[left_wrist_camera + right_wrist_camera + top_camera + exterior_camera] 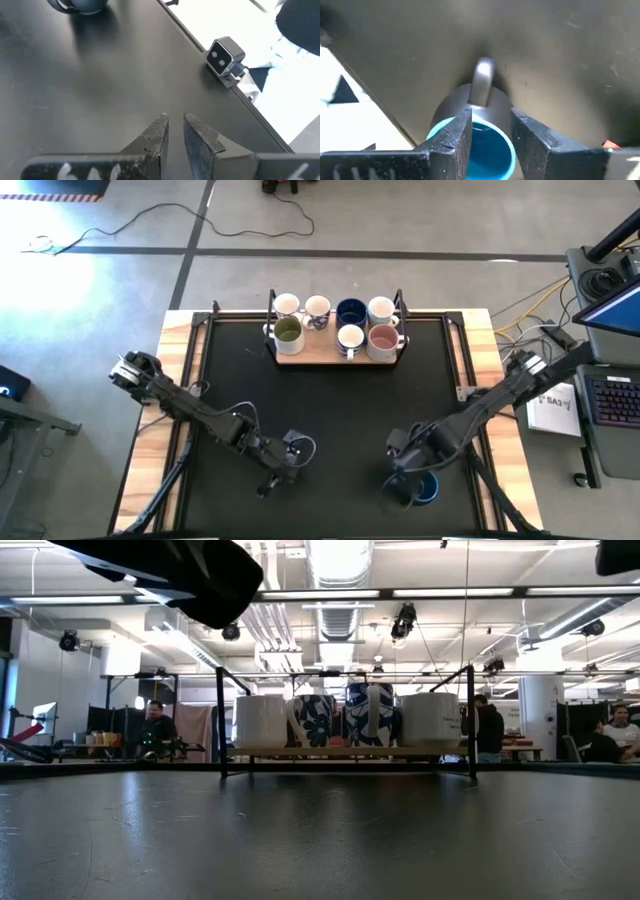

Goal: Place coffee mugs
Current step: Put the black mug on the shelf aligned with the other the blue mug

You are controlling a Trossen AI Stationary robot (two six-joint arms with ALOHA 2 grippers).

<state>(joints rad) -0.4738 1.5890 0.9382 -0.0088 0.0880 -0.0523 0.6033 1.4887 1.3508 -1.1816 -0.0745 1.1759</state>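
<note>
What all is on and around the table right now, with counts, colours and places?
Rack mugs: seven; two plain white, two white with print, one dark blue, one olive, one pinkish; on the rack.
Rack: one, wooden base with dark frame, far middle of the table.
Blue-lined mug: one, dark outside, blue inside, near right part of the table.
Small camera: one, grey, at the table's edge.
Table: one, black top with wooden border.
People: several, in the room behind.
Left gripper: near left-centre, fingers almost together, empty.
Right gripper: open at the blue-lined mug.
</note>
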